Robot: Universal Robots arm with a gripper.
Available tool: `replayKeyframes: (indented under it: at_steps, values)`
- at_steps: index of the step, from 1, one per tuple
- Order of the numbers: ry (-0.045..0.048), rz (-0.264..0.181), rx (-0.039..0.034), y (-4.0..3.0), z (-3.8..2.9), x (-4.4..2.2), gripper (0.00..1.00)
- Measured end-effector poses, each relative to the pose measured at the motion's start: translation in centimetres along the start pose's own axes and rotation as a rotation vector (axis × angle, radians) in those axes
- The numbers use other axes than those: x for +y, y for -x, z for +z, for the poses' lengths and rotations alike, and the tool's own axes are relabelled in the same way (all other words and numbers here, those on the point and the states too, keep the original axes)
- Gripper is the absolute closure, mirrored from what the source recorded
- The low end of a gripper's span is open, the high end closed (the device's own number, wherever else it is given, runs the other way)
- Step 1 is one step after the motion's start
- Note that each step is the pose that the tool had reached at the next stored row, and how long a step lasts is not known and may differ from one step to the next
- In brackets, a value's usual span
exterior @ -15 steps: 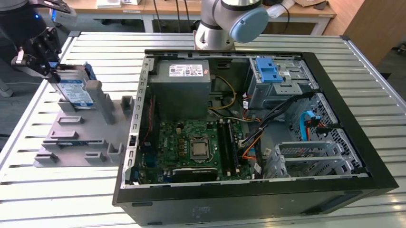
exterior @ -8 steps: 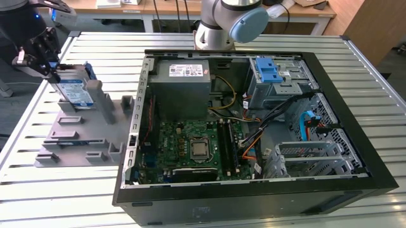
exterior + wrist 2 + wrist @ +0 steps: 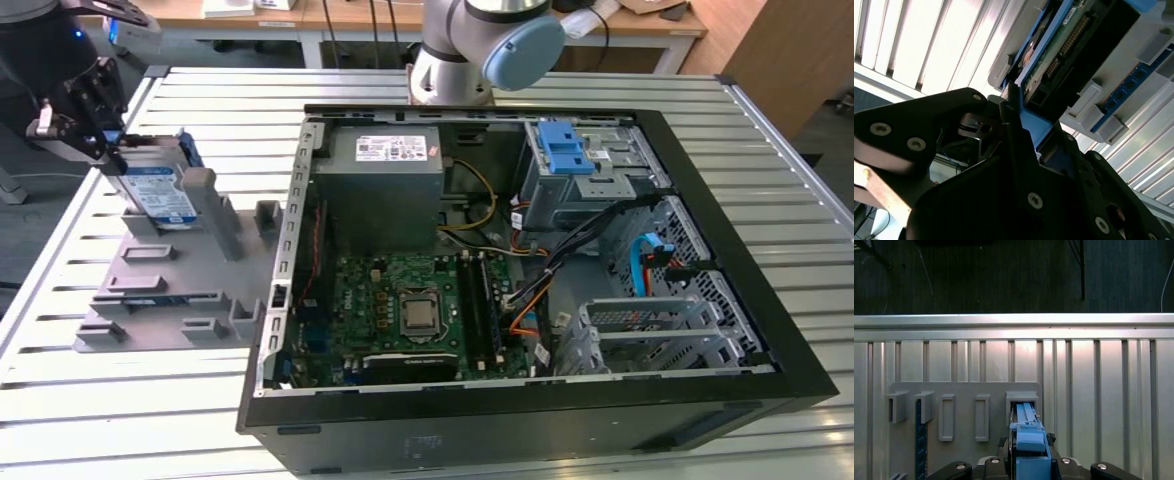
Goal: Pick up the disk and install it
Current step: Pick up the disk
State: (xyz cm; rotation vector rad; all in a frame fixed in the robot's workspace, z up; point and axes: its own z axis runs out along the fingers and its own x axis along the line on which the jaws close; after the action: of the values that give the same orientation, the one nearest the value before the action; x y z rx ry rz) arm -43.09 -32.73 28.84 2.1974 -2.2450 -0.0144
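Disk [image 3: 158, 195] upright (in grey holder [image 3: 163, 292]), tight within the claw [image 3: 115, 150]

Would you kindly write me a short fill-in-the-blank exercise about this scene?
1. The disk stands in a grey rack on the exterior view's ___ of the open case.
2. The disk's rails are ___.
3. The gripper is closed on the ___.

Missing words: left; blue; disk.
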Motion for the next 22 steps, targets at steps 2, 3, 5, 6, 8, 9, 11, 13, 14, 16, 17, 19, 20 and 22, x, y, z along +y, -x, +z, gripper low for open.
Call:
replayKeyframes:
  at_steps: [2,3,5,6,8,9,11,13,14,16,17,19,20,22]
  values:
    - [-0.0001,0.0,0.0,0.0,0.0,0.0,0.62]
    - [0.0,0.0,0.0,0.0,0.0,0.0,0.56]
    - [0.0,0.0,0.0,0.0,0.0,0.0,0.56]
    - [-0.0001,0.0,0.0,0.0,0.0,0.0,0.56]
    - [0.0,0.0,0.0,0.0,0.0,0.0,0.57]
    - [0.0,0.0,0.0,0.0,0.0,0.0,0.57]
    - [0.0,0.0,0.0001,0.0,0.0,0.0,0.64]
    - [0.0,0.0,0.0,0.0,0.0,0.0,0.64]
    - [0.0,0.0,0.0,0.0,0.0,0.0,0.64]
    - [0.0,0.0,0.0,0.0,0.0,0.0,0.64]
    - [0.0,0.0,0.0,0.0,0.0,0.0,0.64]
    - [-0.0001,0.0,0.0,0.0,0.0,0.0,0.64]
    - [-0.0002,0.0,0.0,0.0,-0.01,0.0,0.64]
    - [0.0001,0.0,0.0001,0.0,-0.11,0.0,0.64]
